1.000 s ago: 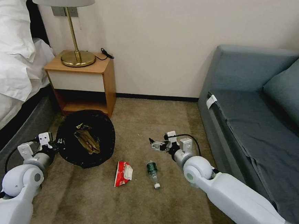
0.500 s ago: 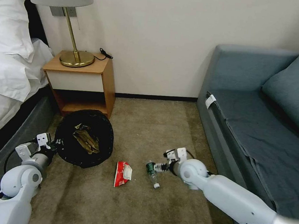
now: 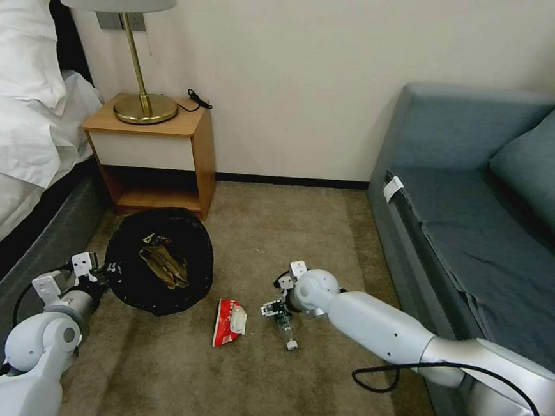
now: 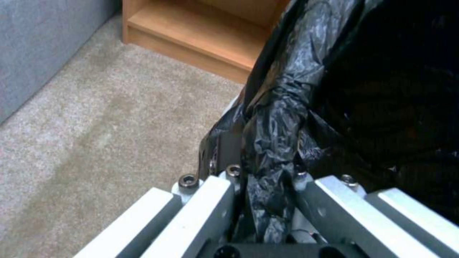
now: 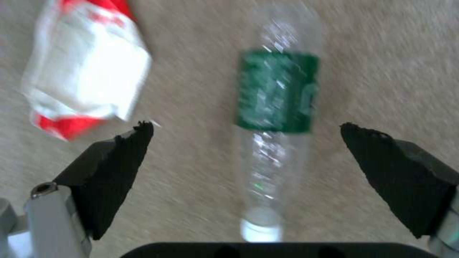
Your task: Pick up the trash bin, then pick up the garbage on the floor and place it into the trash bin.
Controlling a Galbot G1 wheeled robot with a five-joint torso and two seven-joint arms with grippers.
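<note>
Hovering low over carpet (image 3: 263, 386), right gripper (image 5: 246, 141) spread wide, clear bottle (image 5: 275, 118) lying between its two black pads (image 5: 112, 168), untouched; red-and-white wrapper (image 5: 86, 68) just outside one pad. Left gripper (image 4: 268, 200) clenched on black bag at trash bin (image 3: 158, 259) rim; tan paper (image 3: 164, 264) inside bin

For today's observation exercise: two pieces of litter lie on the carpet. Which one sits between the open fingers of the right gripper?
The clear bottle with the green label lies between the right gripper's open fingers; the red-and-white wrapper lies outside them.
</note>
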